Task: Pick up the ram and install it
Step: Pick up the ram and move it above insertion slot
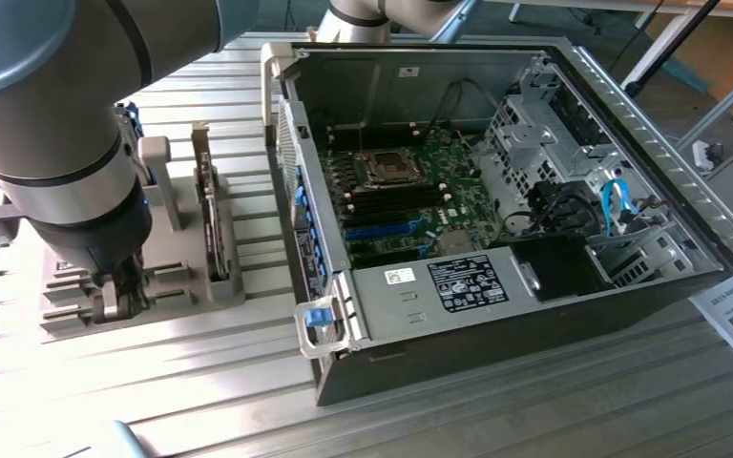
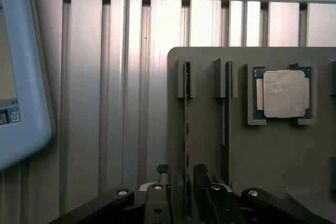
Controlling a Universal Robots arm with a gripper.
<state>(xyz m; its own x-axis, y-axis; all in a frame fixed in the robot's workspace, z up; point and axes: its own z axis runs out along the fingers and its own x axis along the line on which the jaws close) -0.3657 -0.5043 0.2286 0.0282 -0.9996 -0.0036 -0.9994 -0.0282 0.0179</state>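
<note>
The ram is a thin green stick standing on its edge in a slot of the grey holder. My gripper is open and low over the holder, with one fingertip on each side of the stick's near end. In the exterior view the gripper is down at the holder, at the exterior view's left of the open computer case. The motherboard lies exposed inside the case, with its long memory slots in the middle.
A second thin stick stands in the neighbouring slot. A square silver processor chip sits in a pocket of the holder beyond it. A blue-framed device lies on the ribbed metal table. Tall grey posts rise from the holder beside my arm.
</note>
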